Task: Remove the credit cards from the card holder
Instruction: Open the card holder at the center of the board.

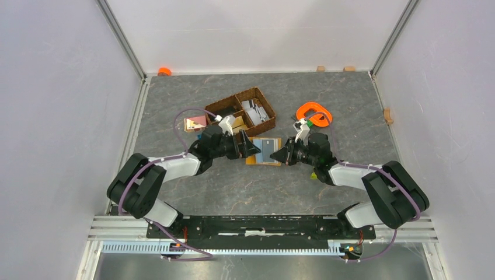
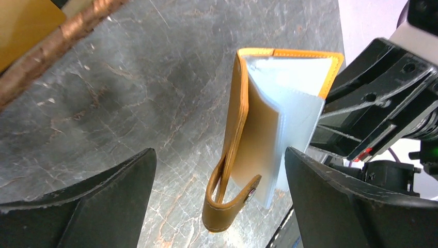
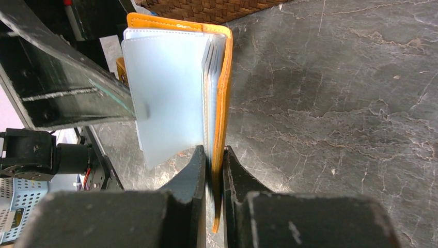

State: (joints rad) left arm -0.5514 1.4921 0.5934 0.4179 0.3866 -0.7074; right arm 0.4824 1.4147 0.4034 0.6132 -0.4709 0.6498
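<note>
The card holder (image 1: pixel 264 150) is held between my two grippers over the middle of the table, its mustard-orange cover (image 2: pixel 238 124) spread open. Pale blue sleeves (image 3: pixel 165 88) fan out from the cover. My right gripper (image 3: pixel 214 170) is shut on the orange cover's edge, one finger on each side. My left gripper (image 2: pixel 219 201) stands open around the opposite end, and the closure tab (image 2: pixel 227 206) hangs in the gap without touching the fingers (image 2: pixel 103 206). A grey, card-like rectangle shows in the sleeves.
A brown wicker basket (image 1: pixel 257 93) with flat grey pieces inside stands just behind the left gripper (image 1: pixel 252 147). An orange ring (image 1: pixel 314 114) lies behind the right gripper (image 1: pixel 279 155). A small tan and pink item (image 1: pixel 195 123) lies left of the basket.
</note>
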